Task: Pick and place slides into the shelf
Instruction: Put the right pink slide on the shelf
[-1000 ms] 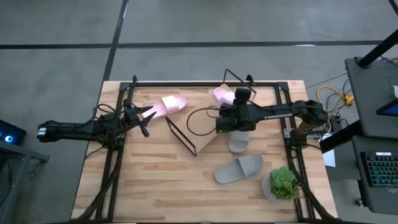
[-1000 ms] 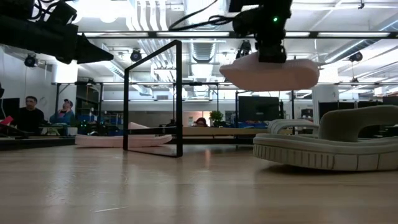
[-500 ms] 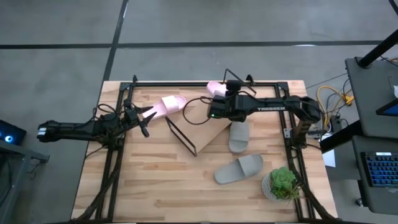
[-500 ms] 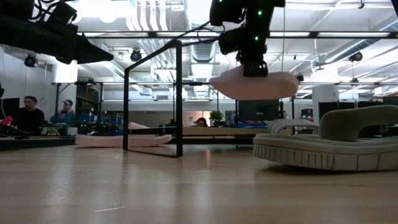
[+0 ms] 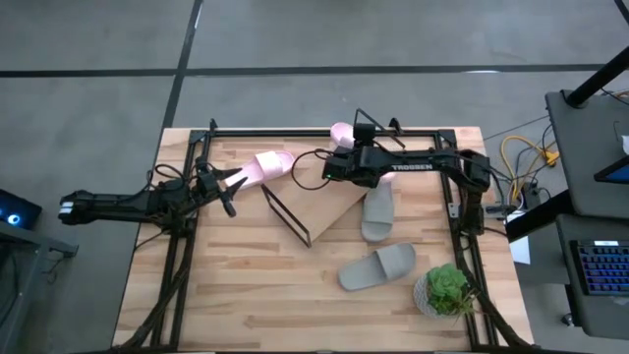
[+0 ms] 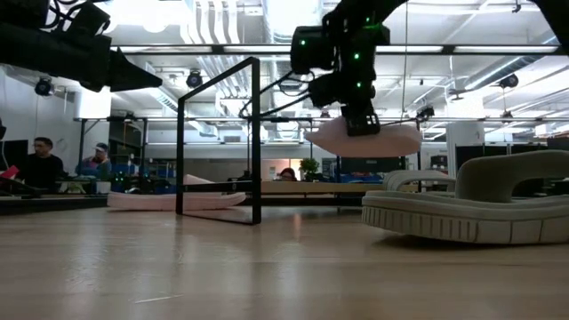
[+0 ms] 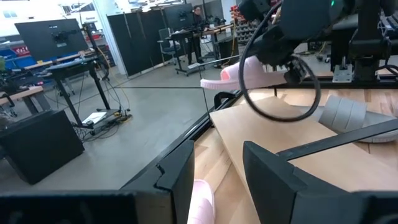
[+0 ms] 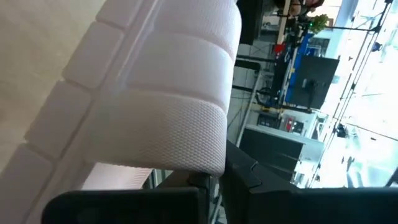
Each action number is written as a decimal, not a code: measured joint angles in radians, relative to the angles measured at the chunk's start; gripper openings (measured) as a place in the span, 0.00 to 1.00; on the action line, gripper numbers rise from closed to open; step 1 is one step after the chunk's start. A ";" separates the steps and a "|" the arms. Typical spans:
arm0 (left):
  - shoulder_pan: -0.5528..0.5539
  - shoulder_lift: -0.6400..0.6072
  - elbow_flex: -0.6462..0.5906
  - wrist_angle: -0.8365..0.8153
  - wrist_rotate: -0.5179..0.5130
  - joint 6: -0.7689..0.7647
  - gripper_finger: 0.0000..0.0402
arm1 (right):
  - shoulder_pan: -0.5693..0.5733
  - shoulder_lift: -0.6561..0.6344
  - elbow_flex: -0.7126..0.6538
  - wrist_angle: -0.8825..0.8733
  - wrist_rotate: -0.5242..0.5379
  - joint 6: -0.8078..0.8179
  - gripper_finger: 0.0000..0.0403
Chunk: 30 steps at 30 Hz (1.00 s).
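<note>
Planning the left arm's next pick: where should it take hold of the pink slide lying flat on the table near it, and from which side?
Probably by the wide strap of the pink slide, coming from above. It lies flat, sole down, so the raised strap is the one part fingers can close around. The left gripper waits part open well above it; the right gripper already holds the other pink slide.

Two dark arms (image 5: 423, 169), black looping cables, white lettering — green lights.

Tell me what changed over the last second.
The right gripper, shut on a pink slide, carried it toward the table's far edge and the left side, over the shelf, and lower. The left gripper, the other pink slide and both grey slides stayed put.
</note>
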 joint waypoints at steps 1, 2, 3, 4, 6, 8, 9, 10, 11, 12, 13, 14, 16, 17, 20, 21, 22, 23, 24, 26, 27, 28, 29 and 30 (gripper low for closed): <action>0.000 0.000 0.000 0.000 0.000 0.000 0.30 | -0.003 0.007 0.000 0.006 0.006 -0.004 0.02; 0.000 0.000 0.000 0.000 0.000 0.000 0.30 | -0.007 0.017 0.000 0.007 0.020 -0.011 0.02; 0.000 0.000 0.000 0.000 -0.001 0.000 0.30 | -0.008 0.028 0.000 0.008 0.038 -0.025 0.02; 0.000 0.000 0.000 0.000 0.000 0.000 0.30 | -0.011 0.039 0.000 0.009 0.053 -0.041 0.02; 0.000 0.000 0.000 0.000 -0.001 0.000 0.30 | -0.014 0.063 0.000 0.010 0.074 -0.067 0.02; 0.000 0.000 0.000 -0.001 -0.001 0.000 0.30 | -0.018 0.085 0.000 0.010 0.076 -0.083 0.02; 0.000 0.000 0.000 -0.001 -0.001 0.000 0.30 | -0.018 0.095 0.000 0.010 0.076 -0.087 0.02; 0.000 0.002 0.000 0.000 -0.001 0.000 0.30 | -0.019 0.105 0.000 0.010 0.076 -0.094 0.02; 0.000 0.002 0.000 -0.001 -0.001 0.000 0.30 | -0.020 0.112 0.000 0.009 0.076 -0.103 0.02; 0.000 0.002 0.000 -0.001 -0.001 0.000 0.30 | -0.020 0.118 0.000 0.009 0.078 -0.106 0.02; 0.000 0.002 0.000 -0.001 -0.001 0.000 0.30 | -0.020 0.122 0.000 0.009 0.085 -0.106 0.02; 0.000 0.002 0.000 -0.001 -0.001 0.000 0.30 | -0.021 0.123 0.000 0.007 0.091 -0.105 0.02; 0.000 0.001 -0.001 -0.002 -0.002 0.000 0.30 | -0.024 0.123 -0.001 0.007 0.093 -0.107 0.02; 0.000 0.001 -0.001 -0.003 -0.002 0.000 0.30 | -0.026 0.123 -0.001 0.006 0.099 -0.109 0.02; 0.000 0.000 -0.001 -0.022 -0.002 0.001 0.30 | -0.034 0.122 -0.002 0.007 0.100 -0.131 0.02; 0.000 0.000 -0.001 -0.027 -0.003 0.001 0.30 | -0.037 0.121 -0.002 0.007 0.100 -0.139 0.02; 0.000 0.001 -0.001 -0.029 -0.002 0.000 0.30 | -0.040 0.120 -0.002 0.008 0.101 -0.144 0.02; 0.000 0.002 -0.001 -0.029 -0.002 0.000 0.30 | -0.043 0.119 -0.002 0.008 0.101 -0.147 0.02; 0.000 0.002 -0.001 -0.029 -0.002 0.000 0.30 | -0.046 0.119 -0.002 0.009 0.101 -0.147 0.02; 0.000 0.002 -0.001 -0.030 -0.002 0.000 0.30 | -0.052 0.119 -0.002 0.010 0.099 -0.147 0.02; 0.000 0.001 -0.001 -0.029 -0.002 0.000 0.30 | -0.054 0.119 -0.002 0.010 0.099 -0.147 0.02; 0.000 0.000 -0.001 -0.029 -0.002 0.001 0.30 | -0.056 0.119 -0.002 0.011 0.099 -0.147 0.02; 0.000 -0.001 -0.001 -0.030 -0.002 0.001 0.30 | -0.058 0.119 -0.002 0.011 0.097 -0.148 0.02; 0.000 -0.002 -0.001 -0.029 -0.002 0.001 0.30 | -0.059 0.119 -0.002 0.012 0.089 -0.153 0.02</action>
